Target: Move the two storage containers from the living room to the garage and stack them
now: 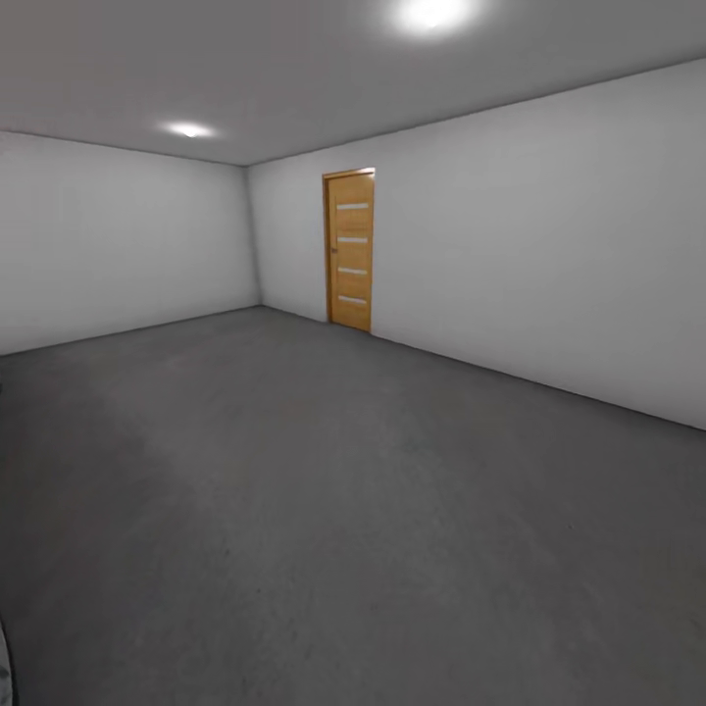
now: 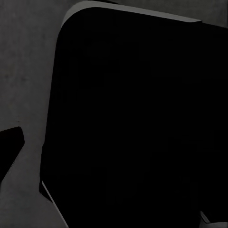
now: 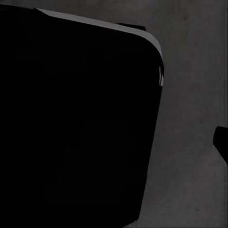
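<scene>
Concrete floor (image 1: pixel 324 529), dark grey and faintly speckled, spreads from the bottom of the head view out to the far walls of the garage. In the left wrist view a large black rounded body (image 2: pixel 137 123) with a thin pale edge sits close before the camera, over a strip of the same grey floor (image 2: pixel 23 66); a small dark shape (image 2: pixel 8 147) juts in at the side, but whether it belongs to the left end effector cannot be told, nor whether its fingers stand apart or together. The right wrist view is much the same: a black rounded mass (image 3: pixel 76 118) with a pale rim, grey floor (image 3: pixel 190 95) beside it, and a small dark tip (image 3: pixel 221 142) at the edge, so the state of the right end effector cannot be told either. Neither of these views makes out anything held or touched. At the very bottom left corner of the head view a pale grey sliver (image 1: pixel 5 667) just enters; what it is cannot be told. Farther off, the floor runs bare to a plain white wall on the left (image 1: pixel 118 235) and a longer white wall on the right (image 1: pixel 549 235), the two meeting at a corner. Just right of that corner a wooden door (image 1: pixel 350 250) with four narrow pale panes stands closed in the right wall. Above, two ceiling spotlights (image 1: pixel 188 129) glow on the grey ceiling, the nearer one (image 1: pixel 431 14) brighter.
</scene>
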Available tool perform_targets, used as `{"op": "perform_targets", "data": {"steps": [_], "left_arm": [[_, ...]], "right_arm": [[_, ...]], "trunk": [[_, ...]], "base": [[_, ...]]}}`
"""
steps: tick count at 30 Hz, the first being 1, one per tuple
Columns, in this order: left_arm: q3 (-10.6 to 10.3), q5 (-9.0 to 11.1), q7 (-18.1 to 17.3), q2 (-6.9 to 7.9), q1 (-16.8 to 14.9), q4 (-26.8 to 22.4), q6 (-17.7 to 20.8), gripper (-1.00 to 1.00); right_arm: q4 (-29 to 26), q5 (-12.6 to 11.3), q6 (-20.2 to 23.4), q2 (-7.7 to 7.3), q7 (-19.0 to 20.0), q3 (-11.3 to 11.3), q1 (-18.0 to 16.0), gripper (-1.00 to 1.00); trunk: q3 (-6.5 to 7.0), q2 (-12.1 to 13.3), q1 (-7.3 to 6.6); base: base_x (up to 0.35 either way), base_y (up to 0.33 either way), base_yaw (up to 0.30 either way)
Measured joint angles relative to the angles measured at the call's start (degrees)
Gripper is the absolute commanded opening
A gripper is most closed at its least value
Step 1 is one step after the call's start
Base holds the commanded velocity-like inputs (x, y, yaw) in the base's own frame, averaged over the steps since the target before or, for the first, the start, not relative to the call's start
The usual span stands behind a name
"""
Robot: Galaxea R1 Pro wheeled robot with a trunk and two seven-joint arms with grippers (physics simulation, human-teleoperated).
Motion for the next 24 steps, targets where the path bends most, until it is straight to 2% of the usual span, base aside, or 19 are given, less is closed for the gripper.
{"op": "perform_targets", "data": {"steps": [24], "left_arm": [[0.0, 0.1, 0.0, 0.02, 0.0, 0.0, 0.0, 1.00]], "right_arm": [[0.0, -0.1, -0.1, 0.19, 0.0, 0.0, 0.0, 1.00]], "trunk": [[0.00, 0.0, 0.00]], "base": [[0.322, 0.000, 0.000]]}}
